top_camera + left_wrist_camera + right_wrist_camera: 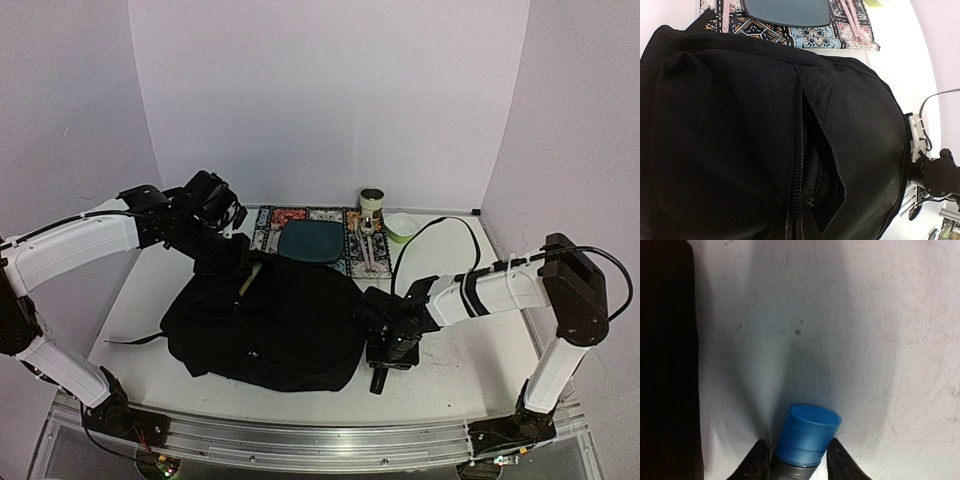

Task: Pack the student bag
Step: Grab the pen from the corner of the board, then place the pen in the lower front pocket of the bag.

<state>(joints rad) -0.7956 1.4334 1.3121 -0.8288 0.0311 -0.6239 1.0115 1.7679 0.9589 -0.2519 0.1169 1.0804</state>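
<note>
Here your clenched left gripper (238,260) is likely propping open the soft black fabric student bag (275,330) while your right gripper (799,462) is grasping a blue-capped dark cylinder (807,432), lower centre.

No legible txt, logos, nos. anywhere, incl. student bag (265,320), patterned mat (268,228).

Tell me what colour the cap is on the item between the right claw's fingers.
The cap is blue, clearest in the right wrist view.

student bag (270,322) blocks centre, bare table (458,366) at right
</note>
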